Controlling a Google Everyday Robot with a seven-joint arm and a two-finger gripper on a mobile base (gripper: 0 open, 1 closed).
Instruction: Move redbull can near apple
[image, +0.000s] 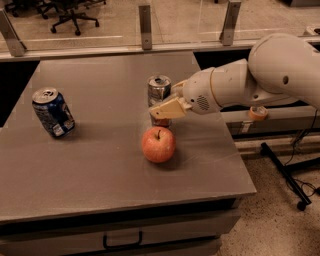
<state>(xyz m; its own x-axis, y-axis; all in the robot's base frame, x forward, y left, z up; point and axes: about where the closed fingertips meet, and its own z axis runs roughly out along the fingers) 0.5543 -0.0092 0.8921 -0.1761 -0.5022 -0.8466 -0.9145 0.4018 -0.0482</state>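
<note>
One step left: set the redbull can (159, 90) down beside the apple (158, 144).
The gripper (161, 109) reaches in from the right, forearm near level above the desk (100, 175). Its fingers (169, 107) are opening around the can's lower half, with the can upright just behind the apple. Keep it vertical, avoid nudging the apple, and finish releasing only once the base sits flat.

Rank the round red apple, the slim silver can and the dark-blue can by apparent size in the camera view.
Largest: dark-blue can.
Then: slim silver can and round red apple look alike; the gripper opening around that can hides part.
</note>
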